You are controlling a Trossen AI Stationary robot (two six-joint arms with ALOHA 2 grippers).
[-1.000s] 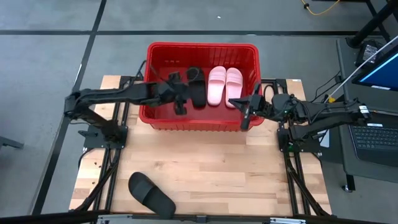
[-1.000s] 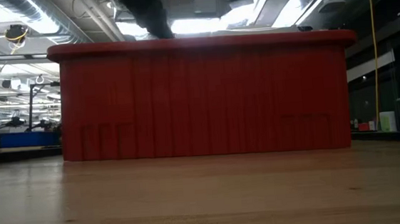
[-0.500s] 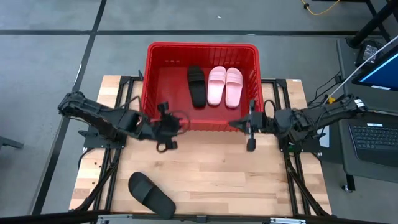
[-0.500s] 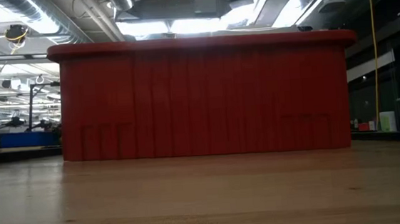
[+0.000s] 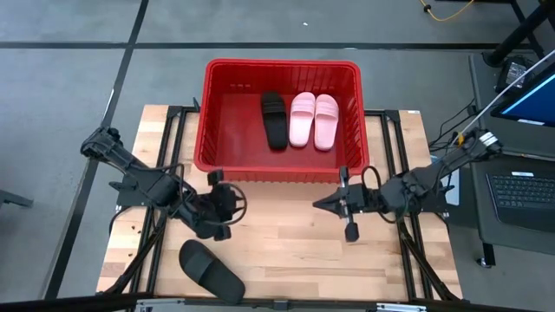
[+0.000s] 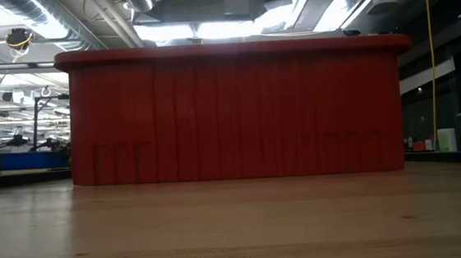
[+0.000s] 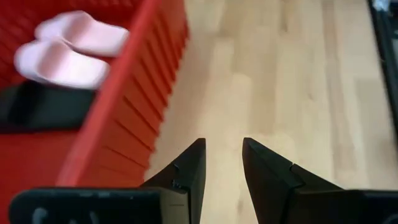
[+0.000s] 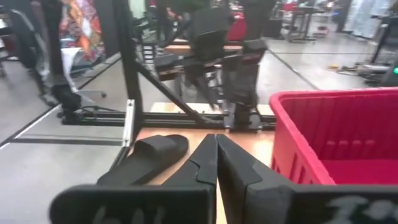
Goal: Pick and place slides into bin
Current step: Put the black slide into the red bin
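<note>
The red bin [image 5: 201,130] stands at the table's far middle; its near wall fills the low view [image 6: 234,116]. In it lie one black slide [image 5: 274,119] and the pink pair [image 5: 314,120], soles down; they also show in the left wrist view [image 7: 65,53]. The other black slide [image 5: 211,270] lies on the table at the near left, and shows in the right wrist view [image 8: 146,160]. My left gripper [image 5: 231,204] hovers in front of the bin's near left corner, slightly open and empty [image 7: 222,146]. My right gripper [image 5: 318,204] hovers in front of the bin's near right part, shut and empty [image 8: 216,140].
Bare wooden tabletop [image 5: 286,251] lies between the bin's near wall and the table's near edge. The arms' black frames stand at the table's left [image 5: 139,186] and right [image 5: 416,195]. A laptop [image 5: 520,195] sits beyond the right edge.
My left gripper has drawn back out of the bin, over its near wall, toward the table's near edge and left. My right gripper has moved from the bin's near right corner toward the near edge. The slides in the bin have stayed where they were.
</note>
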